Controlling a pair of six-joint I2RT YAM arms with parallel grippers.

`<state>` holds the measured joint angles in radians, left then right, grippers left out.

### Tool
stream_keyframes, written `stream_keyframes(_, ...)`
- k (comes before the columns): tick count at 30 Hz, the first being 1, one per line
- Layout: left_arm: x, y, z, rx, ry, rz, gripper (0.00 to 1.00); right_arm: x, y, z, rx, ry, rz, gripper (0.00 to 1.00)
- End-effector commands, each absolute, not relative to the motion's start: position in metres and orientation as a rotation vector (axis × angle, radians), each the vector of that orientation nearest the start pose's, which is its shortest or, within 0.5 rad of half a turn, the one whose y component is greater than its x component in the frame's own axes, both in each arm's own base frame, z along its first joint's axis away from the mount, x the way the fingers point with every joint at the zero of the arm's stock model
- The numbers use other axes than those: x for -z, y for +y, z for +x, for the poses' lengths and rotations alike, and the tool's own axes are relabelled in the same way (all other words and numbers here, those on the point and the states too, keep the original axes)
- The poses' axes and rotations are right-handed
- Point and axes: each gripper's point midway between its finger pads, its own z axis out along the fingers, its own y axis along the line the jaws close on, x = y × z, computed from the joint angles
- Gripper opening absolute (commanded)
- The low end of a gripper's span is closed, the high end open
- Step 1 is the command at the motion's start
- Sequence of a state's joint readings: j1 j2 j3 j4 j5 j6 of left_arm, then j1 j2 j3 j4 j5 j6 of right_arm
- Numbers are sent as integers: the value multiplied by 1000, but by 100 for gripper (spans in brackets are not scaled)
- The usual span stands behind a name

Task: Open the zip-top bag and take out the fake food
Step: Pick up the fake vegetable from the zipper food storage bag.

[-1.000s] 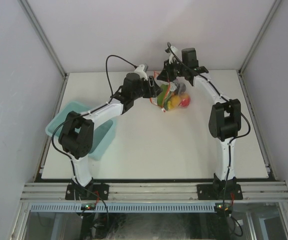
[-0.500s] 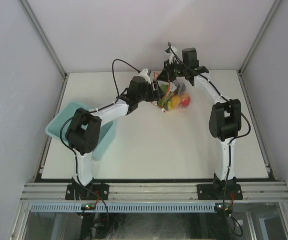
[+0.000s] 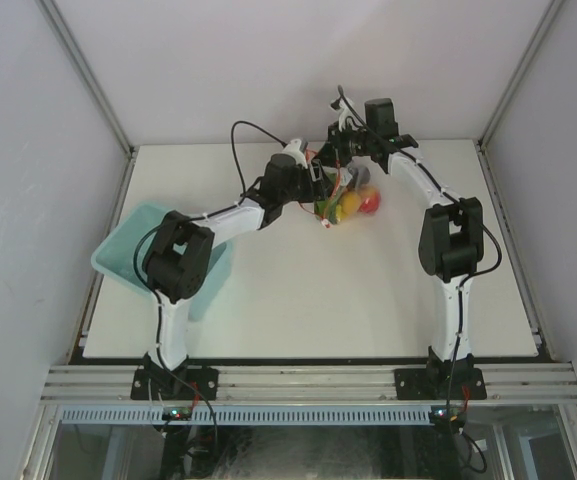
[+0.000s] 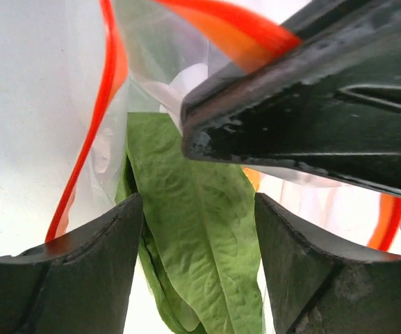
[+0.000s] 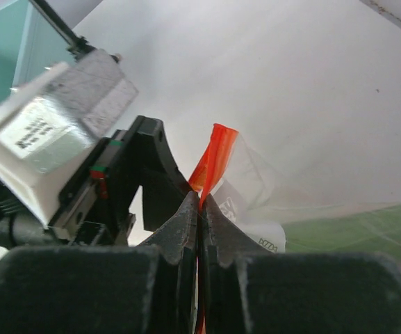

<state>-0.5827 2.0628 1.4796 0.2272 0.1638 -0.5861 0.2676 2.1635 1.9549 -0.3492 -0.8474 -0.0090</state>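
- The zip-top bag (image 3: 340,192) was pinched at its red strip (image 5: 214,156) by the right tool (image 5: 200,202), holding its mouth agape.
- The left tool (image 4: 194,209) was spread inside the bag, astride a green leaf (image 4: 200,250) of the fake food (image 3: 360,205), seemingly to extract it.

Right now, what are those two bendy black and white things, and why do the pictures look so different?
Those are two robot arms bolted to the near edge of a table. Each arm ends in a pincher with two fingers. The wide picture comes from a camera up high behind the arms. The other two come from little cameras on the arms' wrists, so everything there looks huge. On the table are a clear plastic bag full of toy food and a light blue bin. The right pincher is shut on the bag's red strip and holds it. The left pincher is open, and a green toy leaf shows between its fingers.
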Motion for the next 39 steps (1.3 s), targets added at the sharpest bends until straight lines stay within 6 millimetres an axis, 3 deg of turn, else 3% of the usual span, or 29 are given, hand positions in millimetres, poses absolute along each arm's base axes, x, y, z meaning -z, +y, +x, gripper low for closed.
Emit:
stream_keyframes(1,-168,-390,475,984,1961,112,69,-247,279,498,-1082,1794,-840,0)
stream_keyframes(5,-161,-389,473,941,1979,93,73,-248,279,496,-1091,1791,-840,0)
stream_keyframes(10,-154,-368,477,807,1980,55,76,-247,278,497,-1093,1793,-839,0)
stream_keyframes(13,-153,-365,477,779,1983,79,77,-247,277,497,-1096,1794,-837,0)
stream_keyframes(23,-170,-355,469,736,1947,140,82,-246,277,497,-1098,1794,-836,0)
stream_keyframes(39,-138,-379,470,849,2015,165,80,-246,279,495,-1112,1789,-845,0)
